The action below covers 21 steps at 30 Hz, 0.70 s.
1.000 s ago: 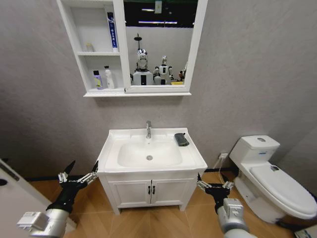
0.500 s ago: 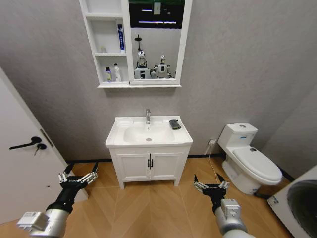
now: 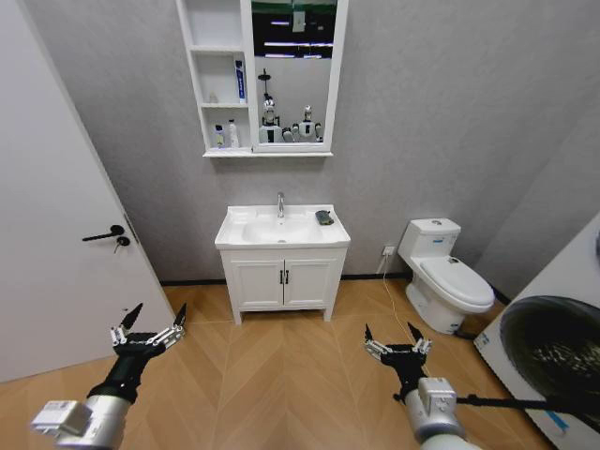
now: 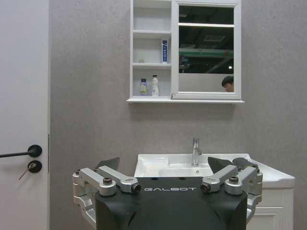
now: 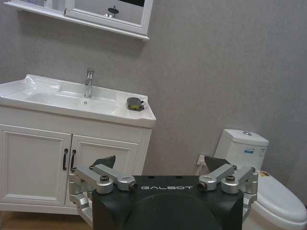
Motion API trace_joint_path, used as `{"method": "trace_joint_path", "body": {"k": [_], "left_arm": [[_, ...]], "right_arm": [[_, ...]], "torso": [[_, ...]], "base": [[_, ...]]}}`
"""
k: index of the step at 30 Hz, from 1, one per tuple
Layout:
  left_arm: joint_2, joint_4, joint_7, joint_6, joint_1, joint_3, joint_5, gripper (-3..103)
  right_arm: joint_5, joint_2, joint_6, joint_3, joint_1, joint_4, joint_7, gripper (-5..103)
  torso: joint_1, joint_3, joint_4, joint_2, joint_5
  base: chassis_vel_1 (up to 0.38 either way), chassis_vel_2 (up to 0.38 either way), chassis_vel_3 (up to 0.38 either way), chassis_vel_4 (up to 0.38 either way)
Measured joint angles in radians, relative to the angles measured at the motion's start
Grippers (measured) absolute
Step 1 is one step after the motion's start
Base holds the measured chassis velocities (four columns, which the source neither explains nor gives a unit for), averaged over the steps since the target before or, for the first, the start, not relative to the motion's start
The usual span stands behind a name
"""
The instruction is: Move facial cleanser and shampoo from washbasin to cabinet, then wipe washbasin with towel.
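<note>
White washbasin (image 3: 281, 228) far ahead | dark towel (image 3: 324, 217) on its right rim | two bottles, probably cleanser and shampoo, on cabinet (image 3: 218, 80) shelf | left gripper (image 3: 147, 336) and right gripper (image 3: 397, 347) low, fingers apart, empty | risk: from this distance neither arm can reach the towel.

Glossy white ceramic washbasin (image 3: 246, 231), shiny chrome tap (image 3: 279, 204), soft dark cloth towel (image 3: 324, 217), matt wood-grain floor (image 3: 272, 375)
</note>
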Motion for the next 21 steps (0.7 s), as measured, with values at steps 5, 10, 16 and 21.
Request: {"method": "trace_joint_path", "body": {"k": [5, 10, 16, 21], "left_arm": [[0.000, 0.000, 0.002, 0.000, -0.001, 0.001, 0.000, 100], [0.000, 0.000, 0.002, 0.000, -0.001, 0.001, 0.000, 100], [0.000, 0.000, 0.002, 0.000, -0.001, 0.001, 0.000, 100], [0.000, 0.000, 0.002, 0.000, -0.001, 0.001, 0.000, 100]], "right_arm": [[-0.002, 0.000, -0.007, 0.004, 0.000, 0.000, -0.004, 100], [-0.002, 0.000, -0.010, 0.004, 0.002, 0.000, -0.005, 100], [-0.002, 0.000, -0.010, 0.004, 0.002, 0.000, -0.005, 100], [-0.002, 0.000, -0.011, 0.004, 0.001, 0.000, -0.005, 100]], "torso": [[0.002, 0.001, -0.0016, -0.002, 0.0017], [0.003, 0.001, -0.0002, -0.002, 0.0019], [0.002, 0.001, -0.0006, -0.002, 0.0013], [0.001, 0.001, -0.0006, -0.001, 0.0013]], "base": [[0.009, -0.008, -0.089, 0.037], [-0.036, -0.009, 0.101, -0.010], [0.016, -0.004, -0.017, -0.004], [0.000, 0.000, 0.000, 0.000]]}}
